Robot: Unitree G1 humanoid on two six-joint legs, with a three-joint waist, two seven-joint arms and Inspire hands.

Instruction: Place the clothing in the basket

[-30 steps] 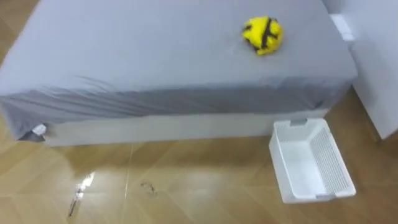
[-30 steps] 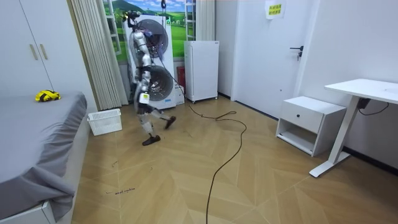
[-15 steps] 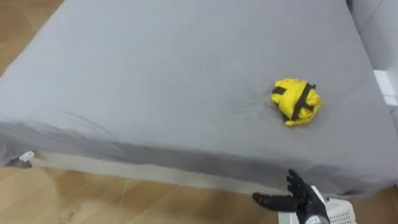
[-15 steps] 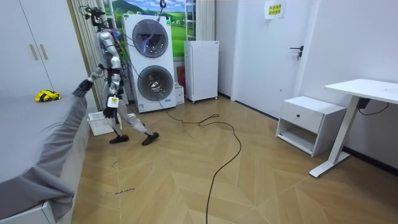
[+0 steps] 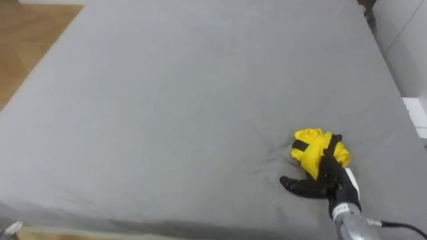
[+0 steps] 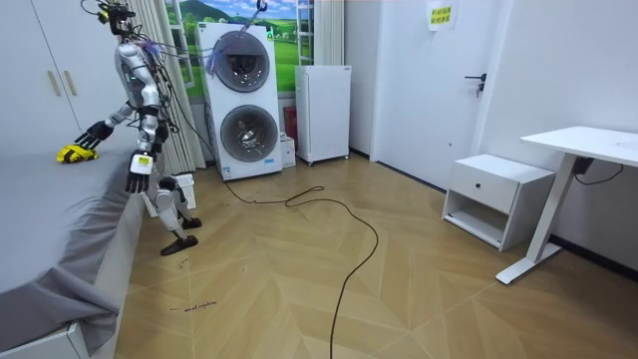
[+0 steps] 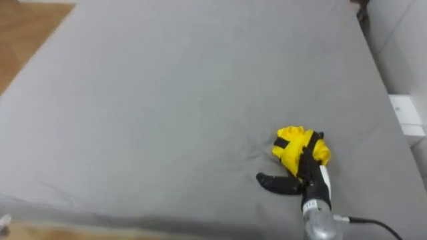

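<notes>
A crumpled yellow garment with black stripes (image 5: pixel 309 148) lies on the grey bed (image 5: pixel 167 100), toward its right side. My right hand (image 5: pixel 331 183) comes in from the lower right and rests against the garment's near side. Its fingers reach straight onto the cloth and its thumb sticks out to the left, so the hand is open. In the room view I stand bent at the bedside, right hand (image 6: pixel 92 134) stretched out to the garment (image 6: pixel 72 154). My left hand (image 6: pixel 138 180) hangs by my hip. The white basket (image 6: pixel 150 202) stands on the floor behind my legs, partly hidden.
A white surface (image 5: pixel 415 112) borders the bed's right edge. Behind me stand stacked washing machines (image 6: pixel 239 100) and a white cabinet (image 6: pixel 322 112). A dark cable (image 6: pixel 344 234) lies across the wooden floor. A nightstand (image 6: pixel 495 197) and a desk (image 6: pixel 588 148) stand at the room view's right.
I have stepped up to the bed and the eye view has closed in on it. My right hand has gone forward from the bed's edge onto the yellow garment.
</notes>
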